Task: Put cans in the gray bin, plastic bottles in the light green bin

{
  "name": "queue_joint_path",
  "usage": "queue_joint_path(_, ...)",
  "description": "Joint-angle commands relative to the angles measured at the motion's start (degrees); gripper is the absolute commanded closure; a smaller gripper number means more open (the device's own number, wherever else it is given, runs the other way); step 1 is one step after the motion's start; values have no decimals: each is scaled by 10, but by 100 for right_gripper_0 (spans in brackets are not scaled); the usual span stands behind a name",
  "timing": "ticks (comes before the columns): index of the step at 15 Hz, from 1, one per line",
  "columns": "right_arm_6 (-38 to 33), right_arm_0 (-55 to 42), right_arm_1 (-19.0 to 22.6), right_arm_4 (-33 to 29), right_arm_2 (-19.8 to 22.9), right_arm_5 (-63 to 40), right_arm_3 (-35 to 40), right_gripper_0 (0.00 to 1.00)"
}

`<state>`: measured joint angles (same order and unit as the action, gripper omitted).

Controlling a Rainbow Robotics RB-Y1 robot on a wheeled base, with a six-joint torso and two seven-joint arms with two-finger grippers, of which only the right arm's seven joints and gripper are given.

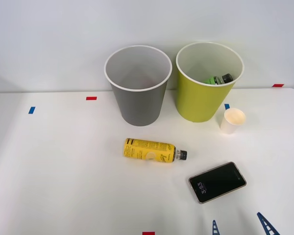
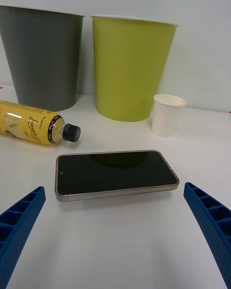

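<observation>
Standing upright side by side along the far edge of the white table (image 1: 49,166): the gray bin (image 1: 137,93) toward the middle, the light green bin (image 1: 203,93) just beside it toward the right edge, not touching. Holding a green-labelled bottle (image 1: 218,79) inside the light green bin, dark cap pointing toward the right wall. Lying on its side in the middle of the table, in front of the gray bin: the yellow-labelled bottle (image 1: 149,150), black cap pointing toward the right edge. Lying flat toward the near right corner: a black phone (image 1: 217,182), screen up, near the bottle's cap but apart from it. Standing just in front of the light green bin: a small white paper cup (image 1: 232,121). Hovering low over the near edge: the right gripper (image 1: 239,226), jaws spread wide and gripping nothing, the phone lying straight ahead of the gap, the yellow-labelled bottle lying beyond it and off toward the left edge, well outside the jaws.
</observation>
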<state>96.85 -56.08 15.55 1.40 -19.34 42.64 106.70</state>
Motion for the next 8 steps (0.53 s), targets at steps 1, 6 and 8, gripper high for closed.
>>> queue_joint_path(1, 0, 0, 0, 0, 0, 0, 0, 0)
queue_joint_path(6, 0, 0, 0, 0, 0, 0, 0, 0)
queue_joint_path(8, 0, 0, 0, 0, 0, 0, 0, 0)
